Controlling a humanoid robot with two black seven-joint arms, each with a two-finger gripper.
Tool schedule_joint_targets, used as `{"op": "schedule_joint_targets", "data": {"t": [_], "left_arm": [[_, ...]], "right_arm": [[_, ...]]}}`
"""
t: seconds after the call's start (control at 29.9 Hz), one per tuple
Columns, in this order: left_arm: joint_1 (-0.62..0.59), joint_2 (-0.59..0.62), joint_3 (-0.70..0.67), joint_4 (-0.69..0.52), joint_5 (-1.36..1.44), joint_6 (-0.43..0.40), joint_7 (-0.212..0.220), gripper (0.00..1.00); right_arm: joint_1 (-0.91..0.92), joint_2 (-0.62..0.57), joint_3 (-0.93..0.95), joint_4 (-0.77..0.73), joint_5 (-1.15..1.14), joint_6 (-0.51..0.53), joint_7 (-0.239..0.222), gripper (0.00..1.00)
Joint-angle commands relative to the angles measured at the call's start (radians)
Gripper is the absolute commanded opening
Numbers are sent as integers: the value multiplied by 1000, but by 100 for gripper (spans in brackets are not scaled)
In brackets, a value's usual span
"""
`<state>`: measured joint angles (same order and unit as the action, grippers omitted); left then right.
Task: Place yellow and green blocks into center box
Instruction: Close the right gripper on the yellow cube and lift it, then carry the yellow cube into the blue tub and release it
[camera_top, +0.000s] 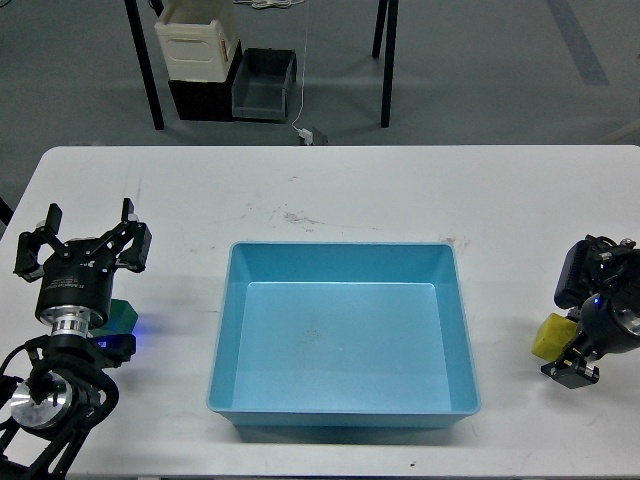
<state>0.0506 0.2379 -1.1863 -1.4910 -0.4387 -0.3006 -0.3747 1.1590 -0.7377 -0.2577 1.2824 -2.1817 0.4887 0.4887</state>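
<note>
On the white table, blue tray centered, left pincer spread apart above green block, right pincer fingers around yellow block.

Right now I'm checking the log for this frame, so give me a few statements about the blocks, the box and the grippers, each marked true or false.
1. The blue box holds no blocks. True.
2. The yellow block lies in the box. False: it is to the right of the box, at the right gripper.
3. The green block is on the left side of the table, partly hidden behind the left arm. True.
4. The left gripper is shut on the green block. False: its fingers are spread open, with nothing between them.
5. The two blocks touch each other. False: they sit on opposite sides of the box.
</note>
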Motion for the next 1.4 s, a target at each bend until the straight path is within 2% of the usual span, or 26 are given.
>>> {"op": "schedule_joint_targets", "data": {"t": [0.0, 0.1, 0.17, 0.3, 0.47, 0.67, 1.0, 1.17, 1.37], "left_arm": [[0, 1, -1, 2, 0, 0, 0, 100], [0, 1, 1, 2, 0, 0, -1, 100], [0, 0, -1, 2, 0, 0, -1, 100], [0, 1, -1, 2, 0, 0, -1, 100], [-1, 1, 1, 2, 0, 0, 0, 100], [-2, 4, -1, 2, -2, 0, 0, 100], [-37, 12, -3, 2, 0, 12, 0, 100], [-38, 14, -7, 0, 0, 15, 0, 100], [-41, 14, -19, 2, -2, 15, 2, 100]], "right_arm": [[8, 0, -1, -1, 0, 0, 0, 34], [14, -2, -1, 2, 0, 0, 0, 17], [37, -2, 0, 3, 0, 0, 0, 9], [119, -14, 17, 2, 0, -5, 0, 8], [200, -14, 175, 14, 0, -19, 0, 4], [335, 20, 232, 98, 37, -7, 0, 4], [396, 329, 121, 115, 88, 0, 0, 4], [374, 440, 51, 104, 103, 0, 0, 5], [302, 503, -14, 40, 102, 0, 0, 7]]}}
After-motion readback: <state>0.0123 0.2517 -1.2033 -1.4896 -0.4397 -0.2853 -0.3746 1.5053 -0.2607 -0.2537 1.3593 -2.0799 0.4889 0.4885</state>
